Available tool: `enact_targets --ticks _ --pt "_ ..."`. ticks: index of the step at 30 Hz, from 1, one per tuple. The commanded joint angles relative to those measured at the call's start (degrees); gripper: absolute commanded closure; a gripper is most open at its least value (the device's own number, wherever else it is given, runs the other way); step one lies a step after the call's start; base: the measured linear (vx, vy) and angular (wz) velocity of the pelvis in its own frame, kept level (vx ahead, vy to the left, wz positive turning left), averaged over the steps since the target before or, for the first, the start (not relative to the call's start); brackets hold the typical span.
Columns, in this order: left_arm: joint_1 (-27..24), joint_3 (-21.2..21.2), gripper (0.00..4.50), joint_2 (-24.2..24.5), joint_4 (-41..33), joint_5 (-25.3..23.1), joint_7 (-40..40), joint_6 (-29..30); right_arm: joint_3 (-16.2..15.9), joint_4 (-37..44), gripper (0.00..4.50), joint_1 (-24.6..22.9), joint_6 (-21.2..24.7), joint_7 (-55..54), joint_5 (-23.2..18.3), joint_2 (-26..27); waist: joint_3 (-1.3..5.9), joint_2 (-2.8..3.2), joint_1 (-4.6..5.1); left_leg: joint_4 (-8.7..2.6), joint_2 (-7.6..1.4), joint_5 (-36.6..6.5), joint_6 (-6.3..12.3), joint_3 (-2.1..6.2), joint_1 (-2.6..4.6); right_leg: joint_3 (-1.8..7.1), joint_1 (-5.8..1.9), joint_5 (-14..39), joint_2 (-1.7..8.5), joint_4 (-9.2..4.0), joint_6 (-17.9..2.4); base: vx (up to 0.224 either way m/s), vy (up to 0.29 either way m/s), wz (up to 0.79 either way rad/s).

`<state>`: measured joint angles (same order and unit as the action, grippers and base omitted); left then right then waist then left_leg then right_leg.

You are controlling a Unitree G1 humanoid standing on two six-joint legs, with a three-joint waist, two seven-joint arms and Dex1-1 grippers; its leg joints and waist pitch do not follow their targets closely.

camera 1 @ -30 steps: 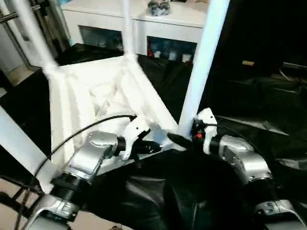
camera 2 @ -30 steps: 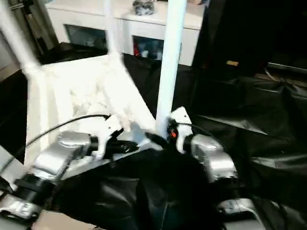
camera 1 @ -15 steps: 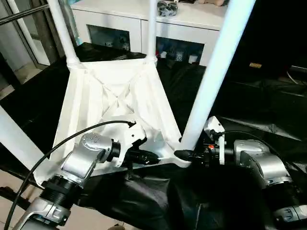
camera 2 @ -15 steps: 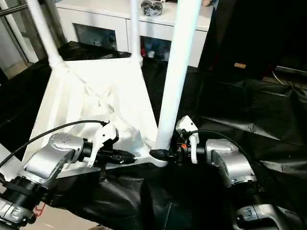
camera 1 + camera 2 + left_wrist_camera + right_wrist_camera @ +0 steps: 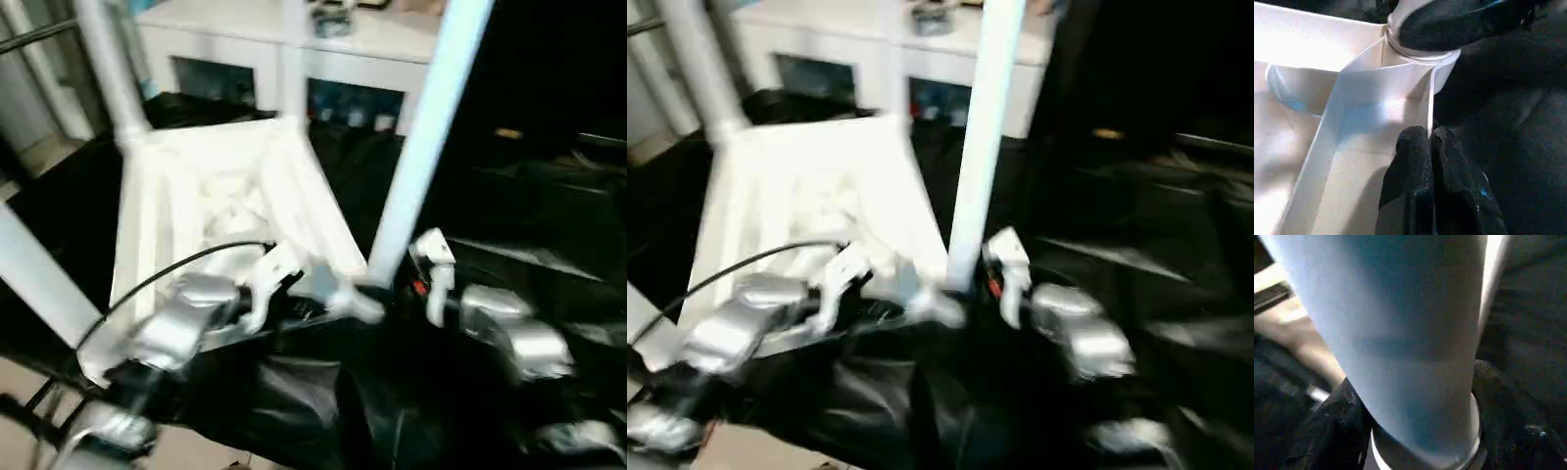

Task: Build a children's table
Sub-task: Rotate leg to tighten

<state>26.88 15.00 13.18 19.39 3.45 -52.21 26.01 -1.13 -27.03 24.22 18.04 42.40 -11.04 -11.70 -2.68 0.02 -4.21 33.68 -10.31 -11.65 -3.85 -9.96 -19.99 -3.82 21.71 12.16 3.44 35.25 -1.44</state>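
- Head views: the children's table (image 5: 225, 196) lies upside down on the black-draped work table (image 5: 509, 206). The cloth is crinkled and faintly glossy. The table is white moulded plastic, a square top with its ribbed underside facing up; diagonal ribs cross at the centre inside a raised rim.
- Smooth white tubular legs stand in the corner sockets: near right leg (image 5: 423, 137), far left leg (image 5: 110, 73), far right leg (image 5: 292, 59), and a fourth (image 5: 34, 279) crossing the picture's left edge.
- Behind stands a white cabinet (image 5: 294, 59) with glass doors.
- Left gripper (image 5: 318, 304), on a silver forearm with a black cable looping over it, sits at the table's near rim, close to the near right socket. Right gripper (image 5: 387, 292) sits at the foot of the near right leg.
- Left wrist view: the left gripper (image 5: 1430, 147) has its two black rubbery fingers (image 5: 1410, 161) pressed together on the thin upright rim wall of the children's table (image 5: 1352, 127). Just beyond, the rounded corner socket carries a ringed collar, and a black finger (image 5: 1449, 24) of the other gripper lies against it.
- Right wrist view: the near right leg (image 5: 1400, 333), a smooth matt cylinder, drops into its socket collar. The right gripper (image 5: 1420, 431) has its black fingers (image 5: 1344, 416) spread to either side of the leg's base; cannot tell whether they press on it.
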Motion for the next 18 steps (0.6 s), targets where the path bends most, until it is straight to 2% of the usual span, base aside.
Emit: enact_targets --ticks 1,5,6,8,10,13,18 --pt "2.6 -0.7 4.5 -3.8 0.1 0.4 4.6 0.0 -3.3 -3.8 1.93 -1.7 3.2 -3.8 0.8 4.9 2.58 -0.13 -0.13 -4.41 -3.13 -11.1 0.75 1.25 0.15 3.28 -2.12 18.4 5.51 -5.62 -9.7 0.0 0.0 0.0" --pt "2.8 -0.6 4.5 -6.4 0.1 -0.4 7.6 0.7 -2.6 -7.0 1.93 -0.5 0.9 -10.8 2.5 8.9 2.52 -0.08 0.15 -4.54 -3.0 -11.8 0.46 1.27 0.08 3.25 -1.85 20.1 5.47 -5.82 -9.0 0.0 0.0 0.0" --pt "2.8 -0.5 4.5 -6.8 0.2 -0.6 7.9 0.6 -2.3 -7.7 1.59 -0.1 0.5 -11.1 2.3 9.9 2.49 0.01 0.35 -4.61 -3.02 -12.3 0.46 1.36 0.03 3.24 -1.83 20.6 5.54 -5.9 -8.9 0.0 0.0 0.0" --pt "2.7 0.0 4.5 -6.7 0.0 -0.3 7.2 0.3 -2.2 -7.6 1.24 0.2 0.7 -10.3 1.8 10.4 2.51 -0.03 0.53 -4.64 -3.04 -12.8 0.63 1.39 0.02 3.23 -1.82 20.5 5.47 -5.97 -8.8 0.0 0.0 0.0" --pt "2.5 0.5 4.5 -6.2 -0.4 -0.1 6.2 0.2 -2.5 -7.1 1.16 0.3 1.1 -9.2 1.7 10.1 2.51 0.1 0.62 -4.72 -3.12 -12.8 0.82 1.43 -0.02 3.26 -1.81 19.4 5.38 -5.84 -9.0 0.0 0.0 0.0" --pt "1.7 1.7 4.5 -3.9 -2.1 0.4 2.0 0.1 -4.6 -5.0 0.87 -0.1 0.0 -5.1 2.7 7.7 2.56 0.05 0.64 -4.73 -3.09 -12.6 1.16 1.42 -0.17 3.3 -1.98 18.0 5.42 -5.67 -9.3 0.0 0.0 0.0" --pt "0.9 3.0 4.5 -0.3 -3.8 0.9 -3.5 0.2 -5.6 -2.4 0.87 -0.5 -1.1 4.1 1.3 3.2 3.09 -0.07 0.55 -4.17 -3.11 -6.9 3.17 1.2 -0.44 3.3 -2.51 7.7 5.36 -4.52 -11.8 0.0 0.0 0.0"
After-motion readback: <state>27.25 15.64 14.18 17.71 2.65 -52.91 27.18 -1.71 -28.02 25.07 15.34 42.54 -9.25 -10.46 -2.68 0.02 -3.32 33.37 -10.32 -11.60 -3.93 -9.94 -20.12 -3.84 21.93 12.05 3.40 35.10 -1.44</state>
